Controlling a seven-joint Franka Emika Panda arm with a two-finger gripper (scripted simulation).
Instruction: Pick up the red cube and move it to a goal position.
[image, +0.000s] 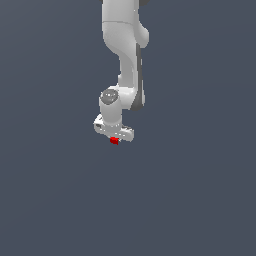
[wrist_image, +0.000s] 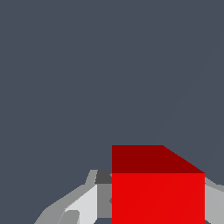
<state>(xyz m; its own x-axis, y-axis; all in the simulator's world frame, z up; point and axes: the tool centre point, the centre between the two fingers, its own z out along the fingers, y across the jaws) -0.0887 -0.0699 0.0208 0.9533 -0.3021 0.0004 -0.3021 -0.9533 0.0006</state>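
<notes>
Red cube (image: 114, 141) tucked directly under the white gripper (image: 114, 139), seated between the fingers (wrist_image: 83, 205) in the wrist view, grey finger surfaces flush against both sides of it. Jaws narrowed to the cube's width, clamped on it. Plain dark grey background (image: 200, 190) all around.
</notes>
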